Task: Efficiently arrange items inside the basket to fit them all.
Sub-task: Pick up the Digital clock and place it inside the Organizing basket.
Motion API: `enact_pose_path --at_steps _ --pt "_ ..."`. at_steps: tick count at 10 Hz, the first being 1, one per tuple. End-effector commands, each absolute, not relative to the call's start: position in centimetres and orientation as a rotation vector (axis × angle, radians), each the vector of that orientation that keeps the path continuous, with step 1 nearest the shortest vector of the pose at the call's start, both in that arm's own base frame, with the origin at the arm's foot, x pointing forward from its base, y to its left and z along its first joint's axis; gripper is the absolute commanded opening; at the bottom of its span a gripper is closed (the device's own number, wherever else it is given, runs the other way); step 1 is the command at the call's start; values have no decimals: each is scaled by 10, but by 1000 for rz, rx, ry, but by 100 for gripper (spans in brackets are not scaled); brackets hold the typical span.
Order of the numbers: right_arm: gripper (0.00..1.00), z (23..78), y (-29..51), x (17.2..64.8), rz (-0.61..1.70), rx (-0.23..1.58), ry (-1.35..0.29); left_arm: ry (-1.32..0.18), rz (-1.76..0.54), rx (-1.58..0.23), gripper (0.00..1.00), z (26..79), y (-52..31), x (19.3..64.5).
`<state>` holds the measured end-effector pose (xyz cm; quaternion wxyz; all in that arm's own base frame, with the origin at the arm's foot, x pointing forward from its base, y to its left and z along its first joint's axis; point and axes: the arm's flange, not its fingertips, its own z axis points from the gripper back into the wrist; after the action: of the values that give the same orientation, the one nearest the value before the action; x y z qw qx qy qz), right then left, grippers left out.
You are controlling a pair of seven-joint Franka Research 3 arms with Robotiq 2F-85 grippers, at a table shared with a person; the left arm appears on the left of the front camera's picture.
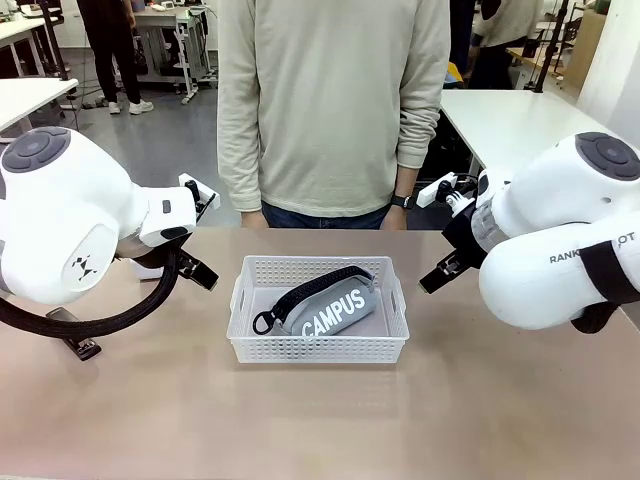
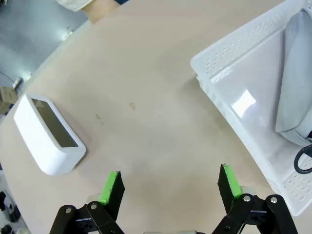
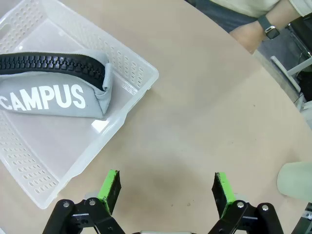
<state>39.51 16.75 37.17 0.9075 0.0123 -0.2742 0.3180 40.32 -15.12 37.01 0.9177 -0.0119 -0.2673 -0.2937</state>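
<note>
Nearest the lens, found the left end effector point(image 2: 169, 178) released, spread wide over bare bench point(image 2: 146, 112). Spotted the white box point(image 2: 48, 134) resting on the bench to one side of it, with the basket point(image 2: 234, 53) on the opposite side, well apart. Noted the box's long axis slanted against the closing line, so judged a wrist turn likely needed. Found the right end effector point(image 3: 165, 180) likewise released, the pale green cup point(image 3: 296, 178) near one side, the basket opposite. Saw the pouch point(image 1: 335, 305) lying diagonally inside the basket. Reckoned the left arm nearer the box, the right nearer the cup.
</note>
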Motion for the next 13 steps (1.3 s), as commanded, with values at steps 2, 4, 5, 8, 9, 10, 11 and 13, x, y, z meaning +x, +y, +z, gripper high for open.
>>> enact_pose_path --at_steps 2,4,5,8,9,10,11,13 --pt "100 372 167 395 656 26 -566 -550 -605 -24 100 370 -151 403" --pt "100 382 164 388 727 120 -505 -550 -604 -24 100 370 -151 403" --pt "100 392 153 380 722 219 -390 -449 -620 -165 100 383 -142 395" --pt "100 453 62 337 276 752 -376 -232 -385 -585 100 446 -69 374" --pt "100 465 19 317 150 894 -433 -276 -345 -735 100 466 -32 359" --pt "100 466 -28 296 88 1057 -498 -370 -265 -916 100 488 14 339" --pt "100 459 -81 276 -59 1165 -580 -531 -137 -1030 100 499 65 315" --pt "100 411 -189 225 -405 1421 -798 -824 221 -1218 100 480 166 261"
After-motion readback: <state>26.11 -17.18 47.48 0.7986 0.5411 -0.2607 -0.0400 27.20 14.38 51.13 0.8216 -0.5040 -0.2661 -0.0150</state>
